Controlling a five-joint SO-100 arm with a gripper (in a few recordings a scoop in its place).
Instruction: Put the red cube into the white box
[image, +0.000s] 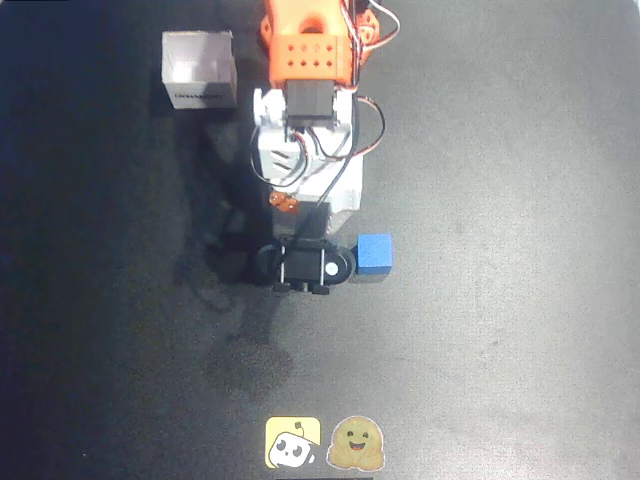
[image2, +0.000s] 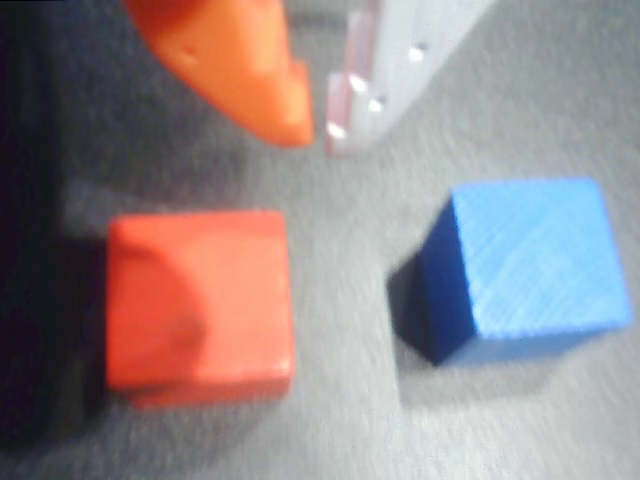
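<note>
Two cubes are sitting on the dark counter (image2: 560, 90) in the wrist view: the red cube (image2: 198, 305) at lower left and a blue cube (image2: 525, 265) to its right, apart from each other with bare counter between them. The red cube is resting flat, one face up, its edges lying nearly square to the picture; being a cube, it has no long axis. The blue cube is sitting slightly turned. The hand (image2: 320, 110) is hanging above the cubes, its orange finger (image2: 235, 60) and pale finger (image2: 400, 70) standing close together with a narrow gap and nothing between them. In the overhead view the white box (image: 198, 68) is standing at upper left, well apart from the blue cube (image: 374, 253), which is lying just right of the arm's dark wrist (image: 303, 265). Two stickers (image: 325, 443) are lying near the bottom edge.
</note>
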